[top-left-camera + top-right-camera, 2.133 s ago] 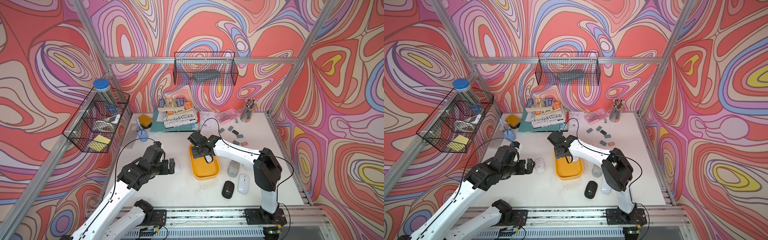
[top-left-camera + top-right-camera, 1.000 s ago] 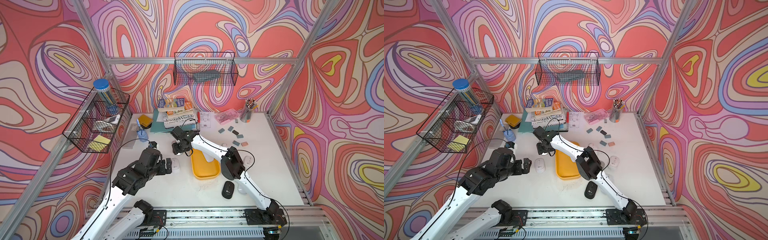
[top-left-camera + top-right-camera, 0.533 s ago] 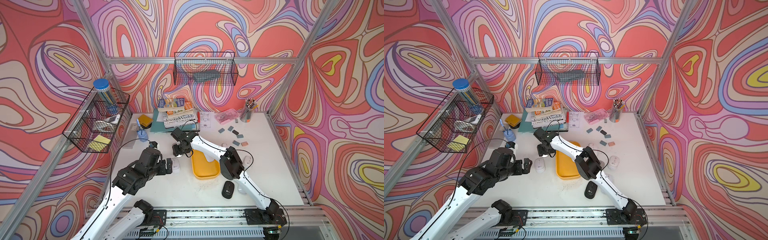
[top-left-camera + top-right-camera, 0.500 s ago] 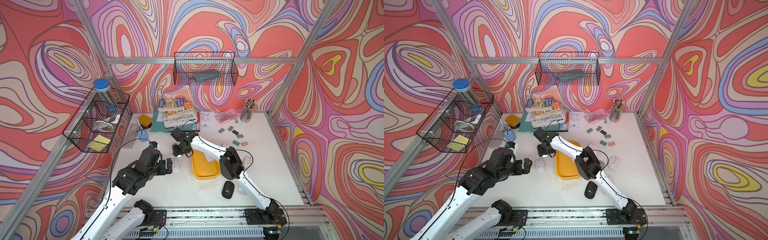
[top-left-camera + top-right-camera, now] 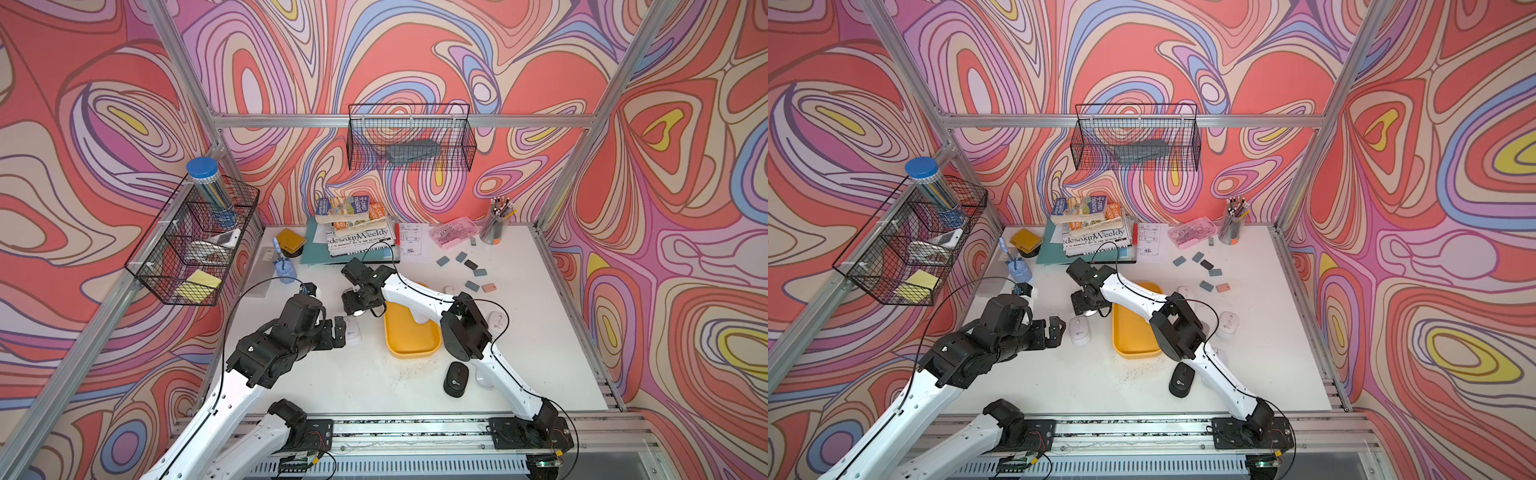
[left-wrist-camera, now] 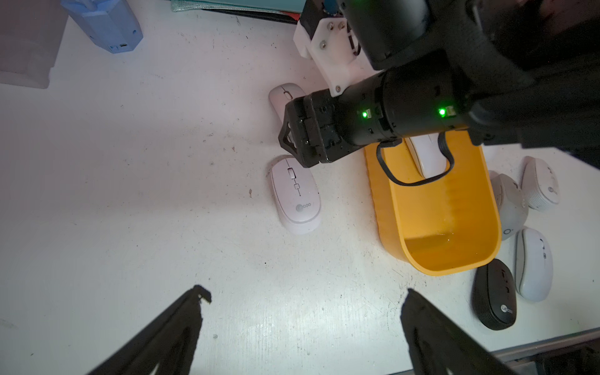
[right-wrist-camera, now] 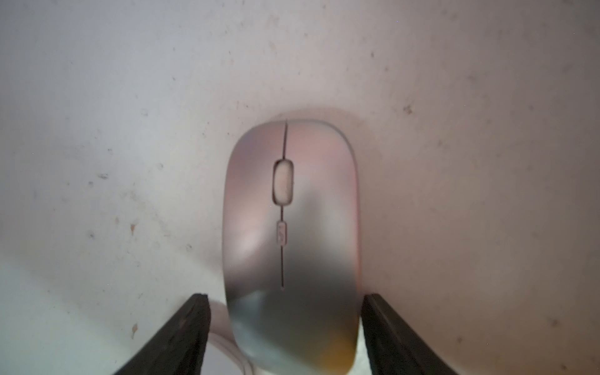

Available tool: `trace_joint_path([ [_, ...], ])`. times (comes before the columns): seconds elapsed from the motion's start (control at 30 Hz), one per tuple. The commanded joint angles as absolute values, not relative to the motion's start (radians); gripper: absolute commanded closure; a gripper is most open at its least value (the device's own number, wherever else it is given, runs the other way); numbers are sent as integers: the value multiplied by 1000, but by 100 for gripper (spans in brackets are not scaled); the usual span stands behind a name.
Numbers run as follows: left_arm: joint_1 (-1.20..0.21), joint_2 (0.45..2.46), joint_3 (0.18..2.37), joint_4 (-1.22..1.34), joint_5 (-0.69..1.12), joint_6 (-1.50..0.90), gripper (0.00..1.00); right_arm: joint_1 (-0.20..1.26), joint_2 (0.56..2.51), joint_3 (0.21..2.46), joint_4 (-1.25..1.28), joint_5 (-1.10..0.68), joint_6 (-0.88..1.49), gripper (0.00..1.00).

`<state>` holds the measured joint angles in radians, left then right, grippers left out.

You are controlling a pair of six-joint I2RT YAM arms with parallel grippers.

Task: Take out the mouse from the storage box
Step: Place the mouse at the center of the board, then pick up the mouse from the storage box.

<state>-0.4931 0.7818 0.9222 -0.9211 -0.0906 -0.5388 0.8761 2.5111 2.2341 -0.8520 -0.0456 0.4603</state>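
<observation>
One mouse [image 7: 289, 227] on table [image 7: 97, 130] between right gripper [image 7: 285, 297] jaws, slightly parted, just beside storage box [image 5: 409, 338].

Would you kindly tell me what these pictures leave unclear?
Top views: the right arm hides the far end of the storage box.
Left wrist view: that arm and its cable cover half the boxed mouse.
Right wrist view: the rear of the grey-pink mouse, inside the right claw, is blurred and cropped by the edge.

One storage box [image 5: 411, 347], one black mouse [image 5: 455, 378], two wire baskets [image 5: 409, 137] [image 5: 191, 245].
</observation>
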Motion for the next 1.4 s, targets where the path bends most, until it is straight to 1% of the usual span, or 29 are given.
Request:
trace_joint_path([
  [0.0, -492, 790, 913, -933, -86, -534, 1, 890, 2330, 2157, -756, -6, 481, 25],
  [0.1, -493, 787, 915, -934, -86, -535, 1, 891, 2193, 2037, -710, 66, 487, 25],
  [0.17, -493, 783, 913, -931, -84, -535, 1, 891, 2135, 1980, -709, 99, 477, 25],
  [0.33, -493, 789, 917, -926, -78, -529, 1, 892, 2147, 1959, -755, 64, 473, 27],
  [0.4, -493, 791, 920, -931, -80, -531, 1, 892, 2136, 1922, -769, 119, 482, 27],
  [0.57, -493, 775, 907, -922, -74, -532, 1, 890, 2098, 1822, -881, 365, 449, 26],
  [0.73, -493, 789, 915, -929, -72, -531, 1, 891, 2007, 1649, -844, 421, 483, 26],
  [0.83, -492, 788, 913, -928, -74, -531, 1, 890, 1989, 1575, -822, 445, 495, 26],
  [1.0, -493, 788, 910, -928, -75, -534, 1, 875, 1978, 1491, -744, 417, 503, 27],
  [1.1, -493, 793, 911, -926, -77, -532, 1, 874, 1905, 1443, -628, 310, 484, 28],
  [1.23, -493, 802, 916, -928, -77, -531, 1, 876, 1925, 1509, -619, 194, 481, 29],
  [1.37, -493, 795, 915, -931, -82, -531, 1, 876, 2036, 1614, -652, 99, 507, 32],
])
